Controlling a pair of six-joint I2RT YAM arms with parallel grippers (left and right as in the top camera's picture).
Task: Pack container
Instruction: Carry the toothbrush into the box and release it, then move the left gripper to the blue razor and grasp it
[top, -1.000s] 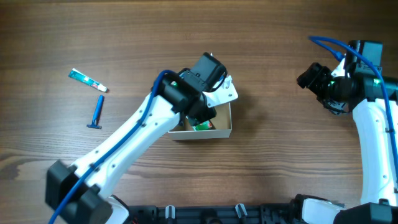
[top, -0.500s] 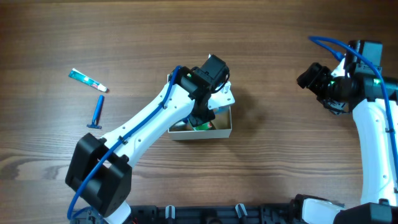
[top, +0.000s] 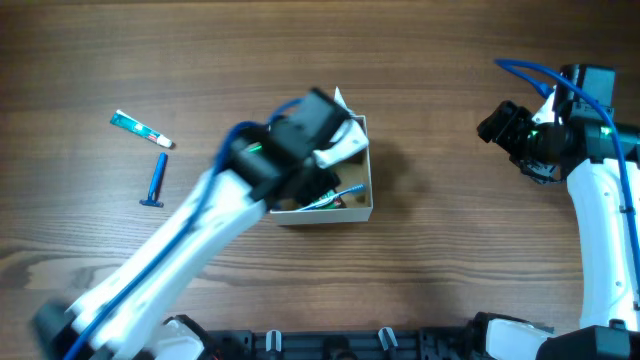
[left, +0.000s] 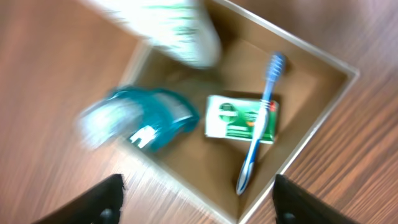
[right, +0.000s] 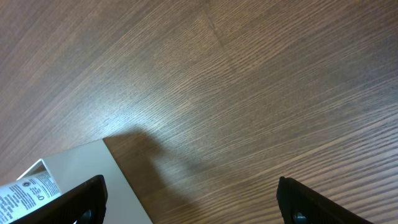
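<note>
The container (top: 326, 214), a shallow box with white walls and a tan inside, sits mid-table. In the left wrist view the container (left: 314, 102) holds a blue toothbrush (left: 260, 121), a green-and-white packet (left: 233, 117), a blurred teal item (left: 155, 118) and a white tube (left: 177, 31) at its far side. My left gripper (left: 198, 185) hangs open above the box's near corner with nothing between its fingers; from overhead the left gripper (top: 305, 178) is blurred. The toothbrush (top: 346, 190) shows beside the arm. My right gripper (top: 505, 122) is open over bare wood, far right.
A small toothpaste tube (top: 140, 127) and a blue razor (top: 155, 181) lie on the table at the left. In the right wrist view, my right gripper (right: 193, 186) hangs over wood, with a pale flat surface (right: 93, 177) at the lower left.
My left gripper has opened and the blue toothbrush now lies in the container. The left arm has shifted left and is blurred with motion. The right arm has not moved.
</note>
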